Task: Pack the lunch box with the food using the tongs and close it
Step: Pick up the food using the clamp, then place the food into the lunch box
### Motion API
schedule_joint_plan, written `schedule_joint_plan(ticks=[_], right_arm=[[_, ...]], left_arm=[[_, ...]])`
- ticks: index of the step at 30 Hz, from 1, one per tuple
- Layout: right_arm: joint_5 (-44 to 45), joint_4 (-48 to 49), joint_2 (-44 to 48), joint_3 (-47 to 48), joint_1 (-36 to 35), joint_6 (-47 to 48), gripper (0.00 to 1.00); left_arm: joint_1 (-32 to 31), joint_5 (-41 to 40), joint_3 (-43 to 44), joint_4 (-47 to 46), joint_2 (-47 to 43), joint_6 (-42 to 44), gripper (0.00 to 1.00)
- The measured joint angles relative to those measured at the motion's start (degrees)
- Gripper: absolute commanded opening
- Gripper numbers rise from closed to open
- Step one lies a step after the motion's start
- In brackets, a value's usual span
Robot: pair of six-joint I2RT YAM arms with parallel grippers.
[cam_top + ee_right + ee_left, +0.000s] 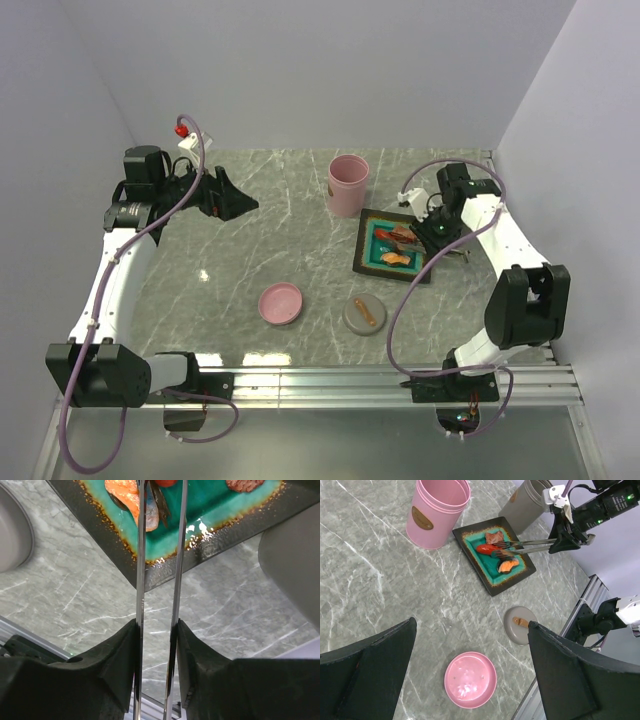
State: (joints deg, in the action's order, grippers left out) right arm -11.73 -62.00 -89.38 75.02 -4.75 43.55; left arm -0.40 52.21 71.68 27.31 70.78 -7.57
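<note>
Black fingers of the left pincer [235, 195] stand wide apart and empty above the far left corner of the desk [250, 260], apparently kept clear of the work. Mid-desk, a pink canister [437, 515] stands open, with a pink lid [470, 680] near the front edge. Toward the right edge the food [487, 549] lies in a teal tray [475, 561]. The right pincer [156, 630] clamps the tongs [535, 544], whose tips reach in over the pieces, I judge to pick one.

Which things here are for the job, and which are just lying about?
Job: long silver metal tongs in right hand; orange and red toy sushi pieces; black square teal tray.
One pair the lunch box and its lid, the other idle (unclear which): tall pink tub, round pink lid, grey tub, round grey lid.
</note>
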Motion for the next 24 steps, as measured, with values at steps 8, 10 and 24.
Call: schedule_joint_plan(ticks=[8, 10, 24], right_arm=[[-3.1, -1.5, 0.4, 2.7, 0.0, -1.0, 0.3], [-4.0, -2.1, 1.3, 3.5, 0.0, -1.7, 0.29], [-10.6, -10.2, 11.3, 14.7, 6.7, -4.1, 0.26]], left_arm=[[0.0, -0.3, 0.0, 0.2, 0.0, 0.0, 0.99], [0.0, -1.0, 0.0, 0.3, 0.0, 0.2, 0.99], [0.0, -1.7, -0.1, 1.0, 0.0, 1.5, 0.99]])
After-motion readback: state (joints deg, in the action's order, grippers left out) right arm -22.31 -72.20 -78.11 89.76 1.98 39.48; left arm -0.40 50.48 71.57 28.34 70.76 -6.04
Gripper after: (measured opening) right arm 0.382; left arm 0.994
